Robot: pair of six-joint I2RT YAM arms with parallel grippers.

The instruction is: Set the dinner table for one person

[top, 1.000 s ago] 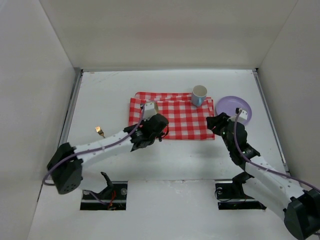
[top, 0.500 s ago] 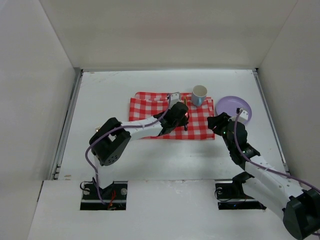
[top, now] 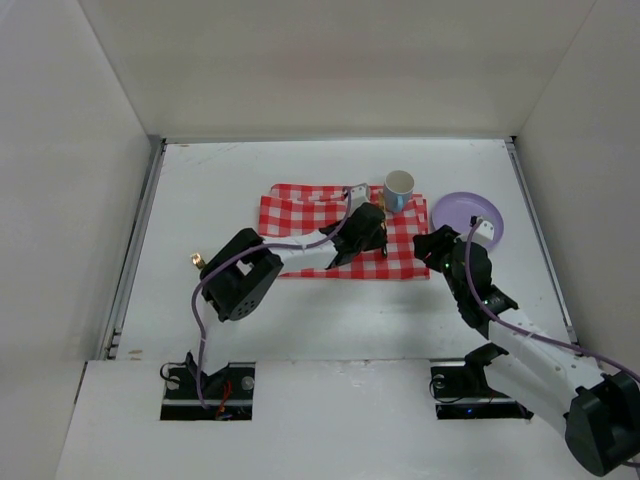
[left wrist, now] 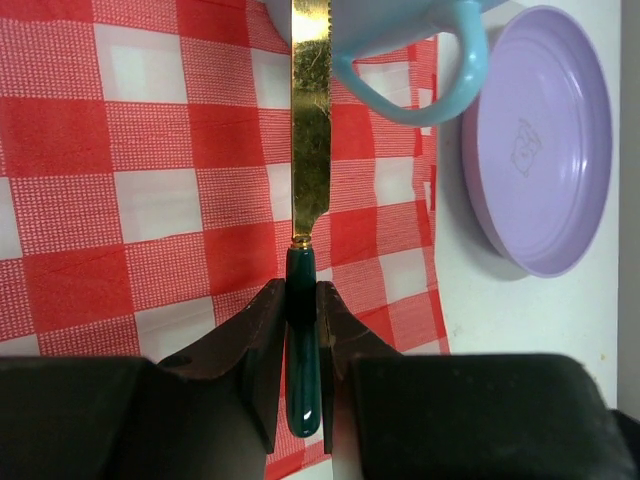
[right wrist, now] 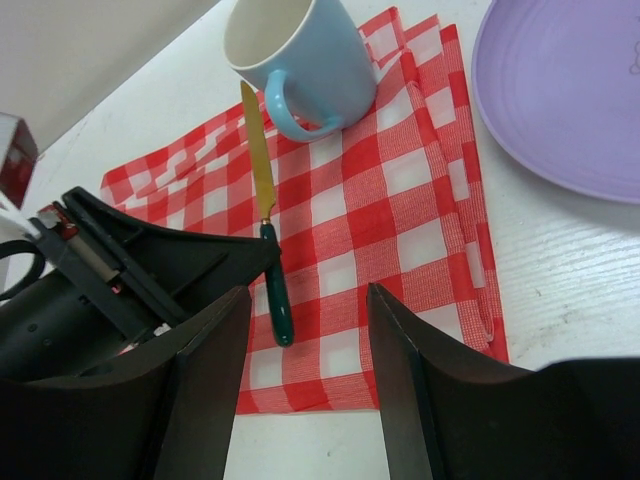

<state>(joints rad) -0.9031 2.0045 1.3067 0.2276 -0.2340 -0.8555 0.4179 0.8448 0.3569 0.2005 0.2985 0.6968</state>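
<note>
My left gripper is shut on the green handle of a knife with a gold blade. The knife points at a light blue mug, its tip at the mug's base beside the handle. It is low over the red-and-white checkered cloth. In the top view the left gripper is over the cloth's right part, near the mug. A purple plate lies right of the cloth on the white dinner table. My right gripper is open and empty at the cloth's right edge.
A gold fork lies on the table left of the cloth, by the left arm's elbow. Grey rails run along the table's left and right sides. White walls enclose the table on three sides.
My left arm has swung right across the cloth with the knife, from the cloth's left front part to next to the mug. The right arm has barely moved.
</note>
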